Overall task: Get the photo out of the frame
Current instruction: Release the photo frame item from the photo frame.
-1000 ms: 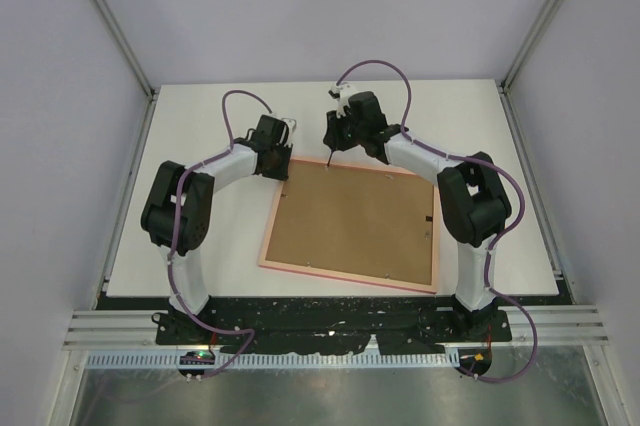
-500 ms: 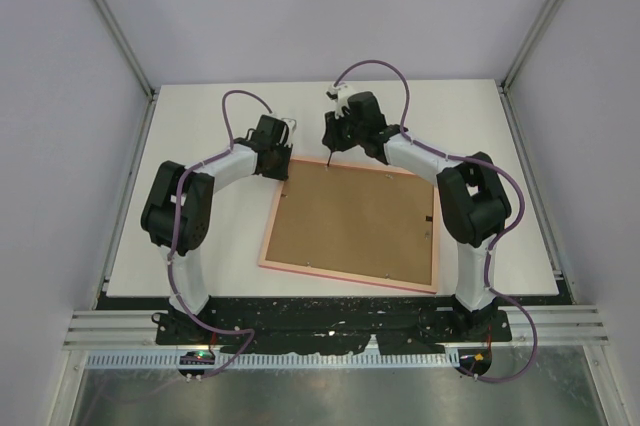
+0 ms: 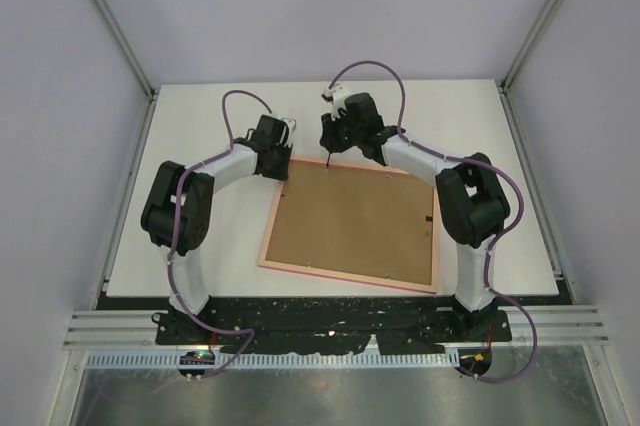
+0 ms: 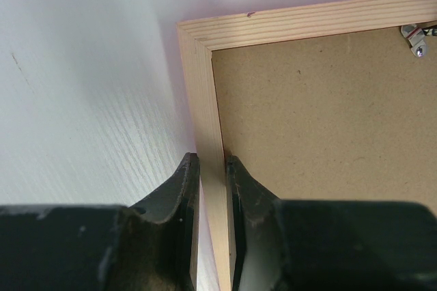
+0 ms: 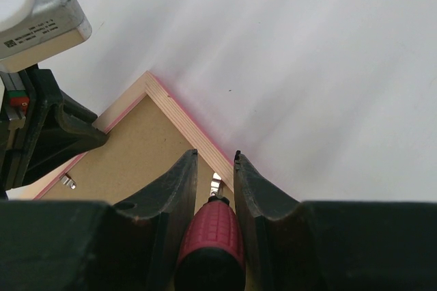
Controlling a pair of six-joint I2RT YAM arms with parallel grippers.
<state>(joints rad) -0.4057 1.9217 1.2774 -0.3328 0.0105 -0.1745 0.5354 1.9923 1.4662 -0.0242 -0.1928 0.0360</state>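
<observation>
The frame [image 3: 345,280] lies back side up on the table, its brown backing board [image 3: 355,221] facing me; the photo is hidden beneath it. My left gripper [image 3: 283,168] is shut on the frame's left rail [image 4: 205,100] near the far left corner, one finger on each side of the rail [image 4: 212,164]. My right gripper [image 3: 333,141] hangs over the far edge, shut on a red-handled screwdriver [image 5: 212,236]. The screwdriver's tip points down at a small metal clip [image 5: 216,183] just inside the far rail [image 5: 181,117].
Another metal clip [image 4: 413,38] sits on the backing board by the far rail. White table [image 3: 200,136] surrounds the frame. Grey walls with metal posts close in the left, right and back. In the right wrist view the left gripper [image 5: 54,134] stands close by.
The right wrist has shifted very slightly to the left with the screwdriver. The frame and the left gripper have not moved.
</observation>
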